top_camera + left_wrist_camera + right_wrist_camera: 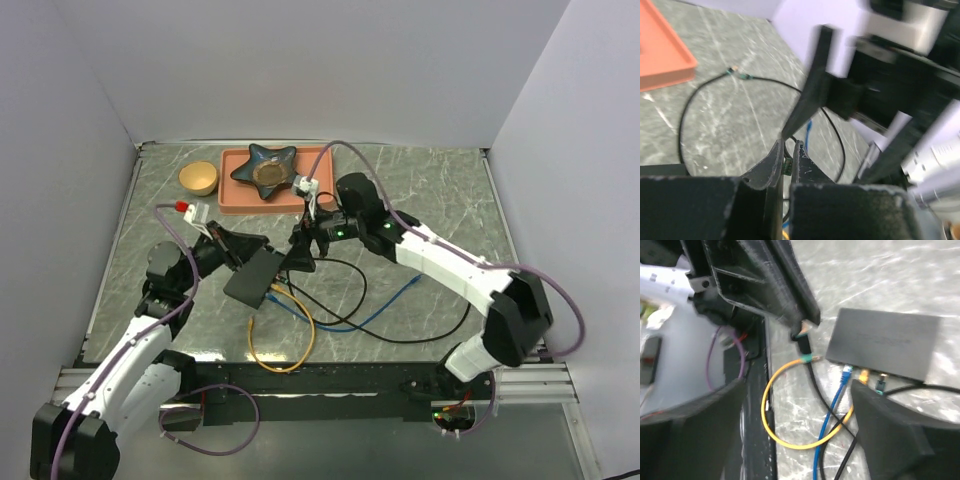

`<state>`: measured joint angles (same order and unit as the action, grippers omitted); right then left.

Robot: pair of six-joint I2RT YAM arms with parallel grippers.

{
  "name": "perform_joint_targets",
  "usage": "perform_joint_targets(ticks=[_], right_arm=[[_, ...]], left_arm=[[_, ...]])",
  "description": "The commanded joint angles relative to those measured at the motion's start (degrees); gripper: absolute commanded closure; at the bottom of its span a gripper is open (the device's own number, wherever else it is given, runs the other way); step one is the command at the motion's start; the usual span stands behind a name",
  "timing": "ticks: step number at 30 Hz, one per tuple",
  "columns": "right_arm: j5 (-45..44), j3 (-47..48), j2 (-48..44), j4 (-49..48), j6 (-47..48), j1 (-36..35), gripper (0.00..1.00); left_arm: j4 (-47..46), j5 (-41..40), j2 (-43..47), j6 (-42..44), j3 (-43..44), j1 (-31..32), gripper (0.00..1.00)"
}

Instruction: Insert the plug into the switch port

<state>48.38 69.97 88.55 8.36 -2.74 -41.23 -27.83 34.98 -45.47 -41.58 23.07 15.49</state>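
The switch port [255, 278] is a flat black box lying between my two grippers; its socket side [875, 371] holds a blue, a yellow and a dark plug. My left gripper [262, 245] [788, 145] is shut on the plug [785, 166] [802, 339], a small green-tipped plug on a black cable, held just off the box's corner. My right gripper [300, 253] [800, 430] hovers high above the cables with its jaws wide open and nothing between them. One of its fingers [810, 95] nearly touches the left gripper's tips.
An orange-pink tray [232, 195] [660, 50] with a dark star-shaped dish [272, 168] stands at the back, a wooden bowl [198, 177] to its left. Yellow [285, 352], blue [390, 300] and black [420, 335] cables loop across the table in front of the box.
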Motion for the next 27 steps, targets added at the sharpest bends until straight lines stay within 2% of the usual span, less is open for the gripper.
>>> perform_joint_targets(ticks=[1, 3, 7, 10, 14, 19, 21, 24, 26, 27], right_arm=[[-17.60, -0.54, -7.51, -0.89, 2.21, -2.88, 0.01], [-21.72, -0.02, -8.13, -0.28, 2.30, -4.20, 0.01], [-38.04, 1.74, -6.99, 0.96, 5.29, -9.20, 0.01], [-46.58, 3.59, -4.98, 1.48, 6.52, -12.28, 0.02], [-51.18, 5.08, -2.43, 0.35, 8.28, -15.36, 0.05], [-54.44, 5.52, -1.10, -2.37, 8.46, -17.48, 0.12], [-55.14, 5.61, -0.75, -3.17, 8.28, -17.56, 0.20], [-54.98, 6.22, -0.05, -3.61, 8.19, -17.74, 0.21], [-54.97, 6.14, 0.22, -4.75, 7.93, -17.65, 0.25], [-54.80, 5.96, 0.30, -5.28, 7.84, -17.65, 0.31]], left_arm=[[10.14, -8.87, 1.97, -0.86, 6.45, 0.16, 0.99], [13.67, -11.67, 1.44, -1.74, 8.30, 0.16, 0.99], [21.57, -14.23, -0.49, -5.08, 12.42, 0.16, 0.99], [23.53, -14.33, -1.72, -7.53, 14.01, 0.16, 0.99], [23.18, -13.71, -1.90, -9.92, 13.93, 0.16, 0.99], [25.11, -13.71, -2.25, -8.69, 14.90, 0.16, 0.99], [25.02, -13.45, -2.51, -8.43, 14.99, 0.16, 0.99], [24.76, -12.66, -2.95, -8.16, 15.25, 0.16, 0.99], [24.41, -12.74, -2.95, -8.34, 14.90, 0.16, 0.99], [23.97, -12.66, -2.95, -8.43, 14.55, 0.16, 0.99]])
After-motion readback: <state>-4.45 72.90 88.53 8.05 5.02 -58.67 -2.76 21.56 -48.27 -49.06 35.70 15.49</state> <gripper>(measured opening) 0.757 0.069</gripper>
